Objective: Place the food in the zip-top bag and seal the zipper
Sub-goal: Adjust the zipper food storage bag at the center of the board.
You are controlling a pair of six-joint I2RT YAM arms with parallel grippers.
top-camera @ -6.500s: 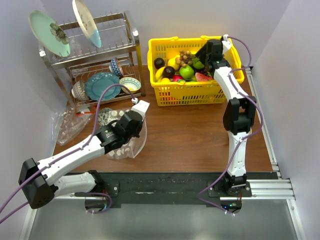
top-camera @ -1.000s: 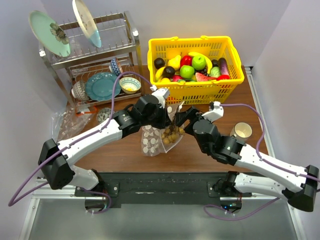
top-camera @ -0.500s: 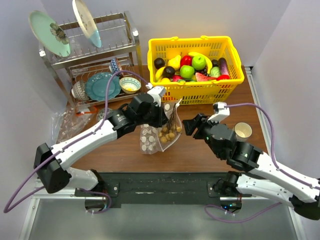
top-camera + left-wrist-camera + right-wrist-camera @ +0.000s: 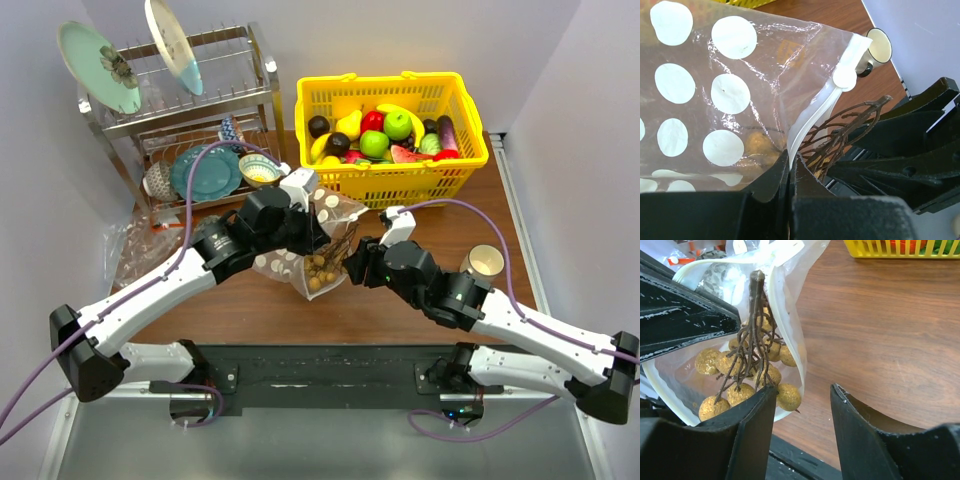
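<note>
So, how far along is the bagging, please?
Done: the brown ball cluster sits in the bag, stem poking out. In hand: the left hand pinches the bag's mouth; the right hand is open beside it. Left: apples and red fruit in the basket, zipper unsealed.

The clear plastic zip-top bag (image 4: 765, 75) is patterned with round white dots; its zipper strip (image 4: 812, 117) is white. Inside, the tan-brown ball cluster (image 4: 740, 392) has dark brown twigs. The reddish-brown wood-grain surface (image 4: 880, 330) bears a yellow plastic lattice basket (image 4: 400, 185).

I see a yellow basket (image 4: 400, 186) at the back holding bananas (image 4: 349, 124) and a dark eggplant (image 4: 446, 133), a metal dish rack (image 4: 190, 118) far left with plates (image 4: 98, 65), and a cup (image 4: 486, 261) on the wooden table's (image 4: 300, 320) right side.
</note>
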